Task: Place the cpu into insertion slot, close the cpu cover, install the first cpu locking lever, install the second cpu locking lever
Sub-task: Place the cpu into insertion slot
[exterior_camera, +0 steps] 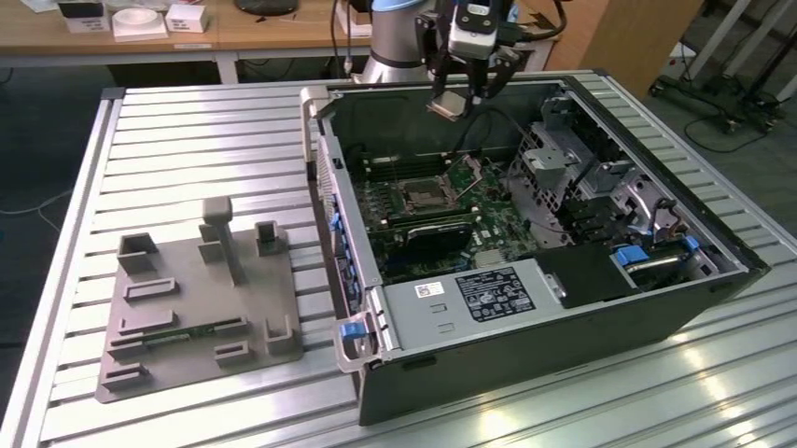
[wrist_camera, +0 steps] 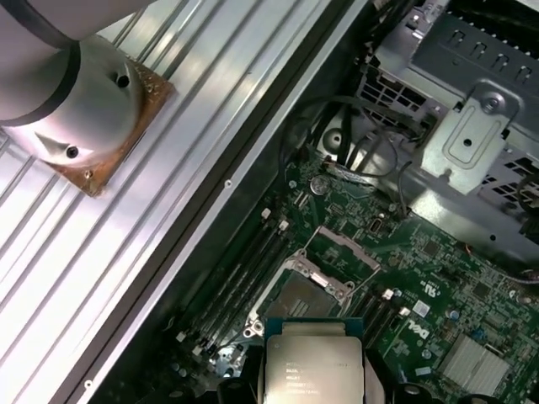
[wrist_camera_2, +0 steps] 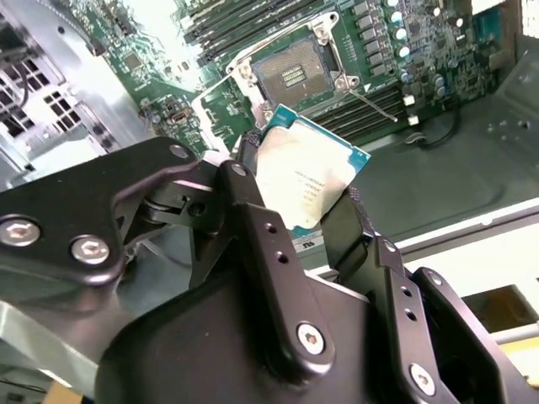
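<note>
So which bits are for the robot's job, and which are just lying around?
For the job:
- cpu, held in the gripper over the open computer case
- insertion slot, still bare
- cpu cover, raised

Just lying about:
- grey moulded tray on the slatted table
- labelled power-supply box
- white boxes on the wooden desk

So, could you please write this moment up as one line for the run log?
gripper: shut on cpu | cpu: held in air over open computer case | insertion slot: empty | cpu cover: open
</note>
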`<state>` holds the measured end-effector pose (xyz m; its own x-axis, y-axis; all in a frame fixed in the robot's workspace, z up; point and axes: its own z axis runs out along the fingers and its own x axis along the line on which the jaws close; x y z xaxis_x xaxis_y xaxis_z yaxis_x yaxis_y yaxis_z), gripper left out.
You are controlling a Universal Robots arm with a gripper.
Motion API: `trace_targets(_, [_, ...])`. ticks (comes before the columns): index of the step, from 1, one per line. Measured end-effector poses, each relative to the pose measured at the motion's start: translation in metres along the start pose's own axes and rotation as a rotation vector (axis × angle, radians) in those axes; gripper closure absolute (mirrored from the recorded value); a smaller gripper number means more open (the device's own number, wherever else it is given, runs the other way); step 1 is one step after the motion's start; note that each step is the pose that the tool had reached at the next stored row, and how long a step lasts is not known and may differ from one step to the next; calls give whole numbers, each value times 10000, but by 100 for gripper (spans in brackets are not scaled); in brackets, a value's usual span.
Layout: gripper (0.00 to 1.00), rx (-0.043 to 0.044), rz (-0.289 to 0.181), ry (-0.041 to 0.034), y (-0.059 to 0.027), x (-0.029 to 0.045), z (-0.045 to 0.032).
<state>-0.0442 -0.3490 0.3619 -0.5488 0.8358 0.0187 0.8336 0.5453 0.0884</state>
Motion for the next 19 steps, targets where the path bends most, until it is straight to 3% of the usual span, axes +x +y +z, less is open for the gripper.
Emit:
trace_targets(14, [46,-35,1932,-172,-8,4,23])
trace_targets(19, [46,-40,2203,-196,-13,6,28])
